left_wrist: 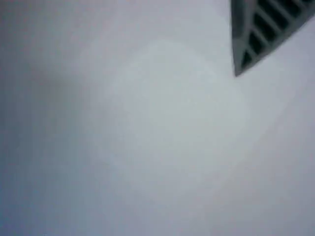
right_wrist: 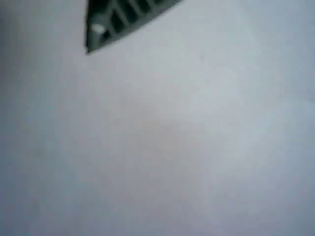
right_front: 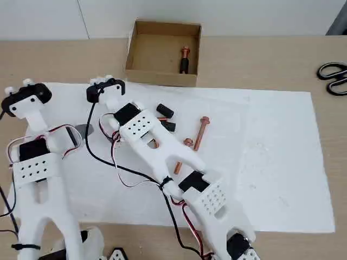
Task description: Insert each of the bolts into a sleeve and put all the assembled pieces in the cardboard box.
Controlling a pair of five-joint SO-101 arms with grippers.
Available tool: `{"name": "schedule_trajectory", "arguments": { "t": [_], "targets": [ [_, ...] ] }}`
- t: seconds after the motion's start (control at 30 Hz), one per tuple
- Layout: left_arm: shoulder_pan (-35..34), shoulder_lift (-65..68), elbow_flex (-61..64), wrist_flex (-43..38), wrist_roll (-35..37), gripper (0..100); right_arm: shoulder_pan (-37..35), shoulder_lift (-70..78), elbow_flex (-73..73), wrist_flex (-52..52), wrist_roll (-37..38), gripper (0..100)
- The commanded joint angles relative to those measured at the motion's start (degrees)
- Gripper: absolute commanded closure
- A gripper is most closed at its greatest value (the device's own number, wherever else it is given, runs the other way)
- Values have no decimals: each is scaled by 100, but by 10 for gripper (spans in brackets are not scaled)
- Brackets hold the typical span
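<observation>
The cardboard box stands at the back of the table, with one bolt in a black sleeve lying inside it. On the white sheet lie two black sleeves and a copper bolt. A second bolt is partly under the right arm. My right gripper points down at the sheet, left of the sleeves. My left gripper hangs over the sheet's left edge. Each wrist view has plain white sheet and a dark ribbed corner.
Black-handled scissors lie at the table's right edge. The right arm's white links stretch diagonally across the sheet, covering part of the bolts. Loose cables hang between the arms. The right half of the sheet is bare.
</observation>
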Motion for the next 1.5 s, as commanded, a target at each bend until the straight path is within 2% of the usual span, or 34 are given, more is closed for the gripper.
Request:
{"name": "schedule_trajectory", "arguments": {
  "t": [0.0, 0.17, 0.37, 1.03, 1.27, 1.47],
  "targets": [
    [-9, -132, -31, -97, 9, 666, 22, 22, -123, -145, 44, 761],
    [-9, -132, -22, -97, 0, 666, 127, 40, -123, -224, 44, 762],
    [-9, -158, 31, -105, 0, 666, 215, 215, -114, -418, 44, 807],
    [-9, -167, 57, -97, -9, 666, 391, 567, -132, -453, 44, 810],
    [-9, -167, 57, -97, -18, 666, 409, 567, -123, -321, 44, 972],
    [-9, -167, 57, -97, -18, 666, 549, 505, -193, -84, 44, 988]
  ]
}}
